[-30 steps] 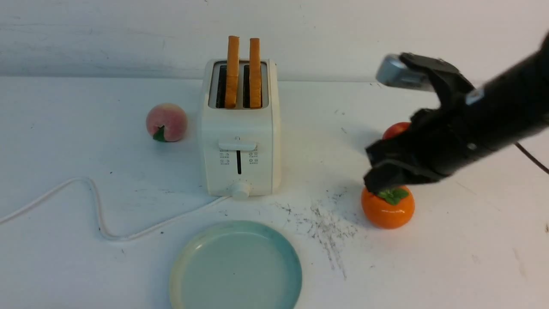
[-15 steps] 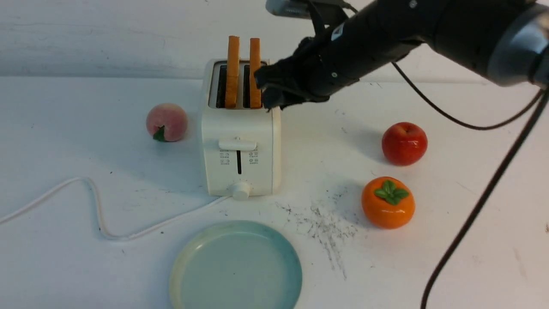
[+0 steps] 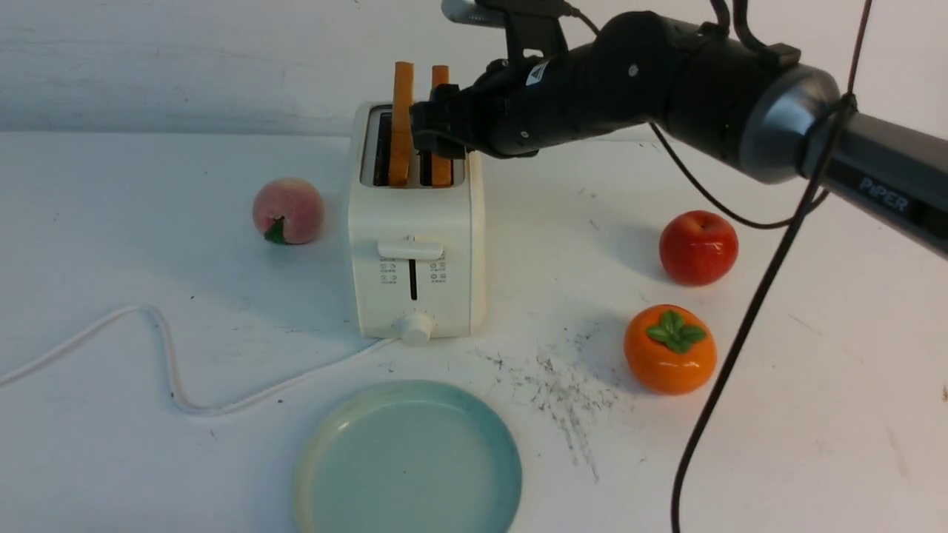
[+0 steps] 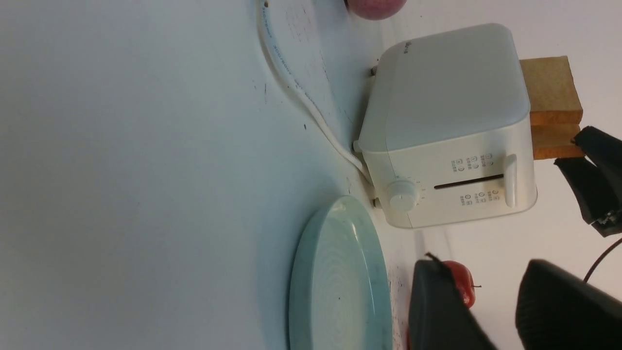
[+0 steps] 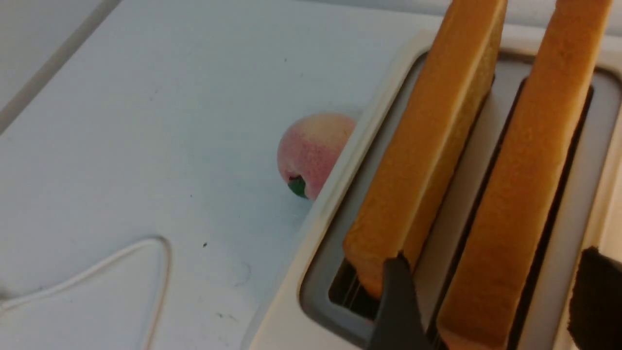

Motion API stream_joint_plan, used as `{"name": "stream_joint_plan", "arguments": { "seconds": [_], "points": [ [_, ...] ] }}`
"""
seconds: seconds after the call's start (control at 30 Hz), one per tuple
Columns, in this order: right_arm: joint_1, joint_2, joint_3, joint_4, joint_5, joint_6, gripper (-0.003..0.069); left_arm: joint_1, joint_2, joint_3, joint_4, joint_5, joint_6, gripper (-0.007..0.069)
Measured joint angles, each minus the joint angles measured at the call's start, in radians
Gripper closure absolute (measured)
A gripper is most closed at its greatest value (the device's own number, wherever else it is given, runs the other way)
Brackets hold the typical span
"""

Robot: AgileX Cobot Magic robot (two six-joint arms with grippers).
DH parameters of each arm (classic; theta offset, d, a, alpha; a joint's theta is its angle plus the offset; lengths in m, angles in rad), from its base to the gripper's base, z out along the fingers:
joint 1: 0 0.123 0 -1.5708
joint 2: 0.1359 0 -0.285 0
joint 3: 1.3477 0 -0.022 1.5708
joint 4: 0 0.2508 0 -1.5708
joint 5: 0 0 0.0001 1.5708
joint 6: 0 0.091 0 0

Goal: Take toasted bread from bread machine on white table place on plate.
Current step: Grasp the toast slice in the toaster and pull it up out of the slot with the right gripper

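The left gripper [image 4: 486,291] is being held aside, jaws apart and empty, well away from the toaster [image 3: 415,252]. The left slice [image 3: 402,118] and right slice [image 3: 441,172] are being kept upright in the slots, their top edges running front to back. The right slice is being straddled by the nearer right gripper [image 3: 438,127], jaws spread, one at each face, not yet clenched. The plate [image 3: 407,463] is being left waiting in front.

- Bright, even, diffuse light fills the front view, which is sharp throughout.
- Soft, pale shadows spread over the white desk [image 3: 815,444] around the bread machine [image 3: 415,244].
- The plate [image 3: 407,459] carries a faint sheen.
- The left wrist view is dimmer, with a cool grey-blue cast; the left fingers [image 4: 437,311] are out of focus.
- In the right wrist view the toasted bread [image 5: 437,146] is fairly crisp, while the right fingers [image 5: 398,306] are blurred and dark.
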Motion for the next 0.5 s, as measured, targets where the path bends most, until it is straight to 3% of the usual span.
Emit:
{"name": "stream_joint_plan", "arguments": {
  "seconds": [0.17, 0.27, 0.37, 0.47, 0.5],
  "points": [
    [0.0, 0.023, -0.002, -0.003, -0.03, 0.0, 0.0209, 0.0, 0.0, 0.0, 0.0, 0.0, 0.0, 0.0383],
    [0.0, 0.046, -0.002, -0.003, -0.032, 0.0, 0.0251, 0.0, 0.0, 0.0, 0.0, 0.001, 0.0, 0.0383],
    [0.0, 0.054, -0.002, -0.008, -0.032, 0.0, 0.0347, 0.0, 0.0, 0.0, 0.0, 0.001, 0.0, 0.0383],
    [0.0, 0.049, -0.002, -0.024, -0.033, 0.0, 0.0533, 0.0, 0.0, 0.0, 0.0, 0.001, 0.0, 0.0383],
    [0.0, 0.049, -0.002, -0.024, -0.033, 0.0, 0.0533, 0.0, 0.0, 0.0, 0.0, 0.001, 0.0, 0.0383]
  ]
}}
